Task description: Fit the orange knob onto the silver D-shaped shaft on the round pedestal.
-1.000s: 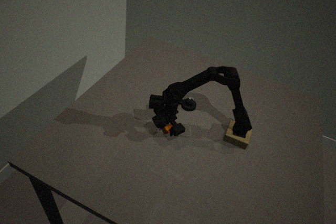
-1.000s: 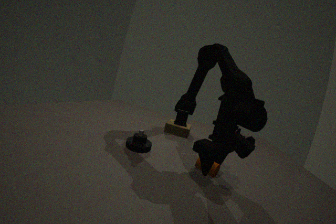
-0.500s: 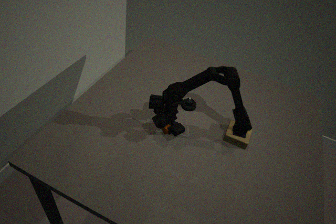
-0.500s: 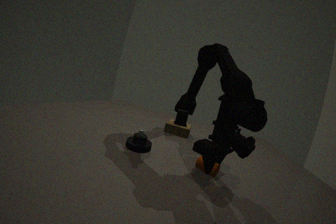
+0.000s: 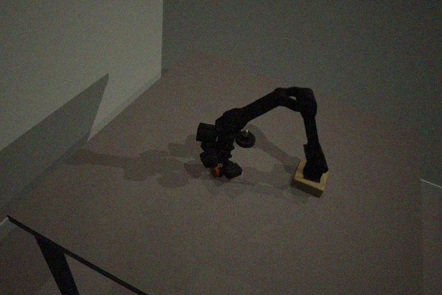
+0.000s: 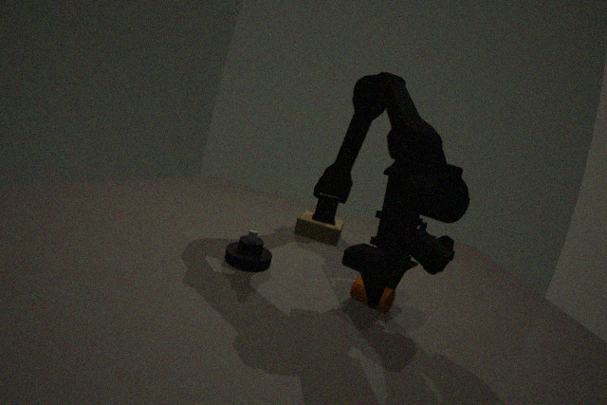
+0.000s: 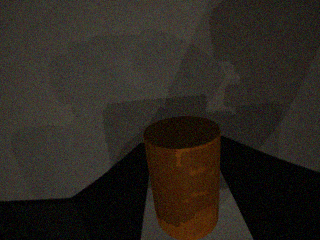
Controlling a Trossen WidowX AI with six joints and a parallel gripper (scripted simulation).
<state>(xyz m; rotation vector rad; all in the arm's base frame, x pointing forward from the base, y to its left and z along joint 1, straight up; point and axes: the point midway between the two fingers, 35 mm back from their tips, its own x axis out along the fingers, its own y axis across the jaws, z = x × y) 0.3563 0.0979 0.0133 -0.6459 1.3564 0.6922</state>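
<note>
The orange knob [image 5: 215, 171] [image 6: 359, 289] [image 7: 185, 180] lies on its side on the table, between the fingers. My gripper [image 6: 377, 298] [image 7: 180, 146] points down and is shut on the knob's sides, one dark finger on each side in the wrist view. The knob's hole does not show. The round dark pedestal [image 5: 245, 141] [image 6: 248, 263] stands apart from the gripper, to the left of it in the exterior view and behind it in the top view. The silver shaft [image 5: 246, 130] [image 6: 253, 233] stands upright on top; its flat side cannot be made out.
The arm's base is on a wooden block [image 5: 309, 185] [image 6: 319, 230], to the right in the top view and at the back in the exterior view. The arm arches over the table [image 5: 249, 242] [image 6: 122, 322]. Its shadows fall around the knob and pedestal.
</note>
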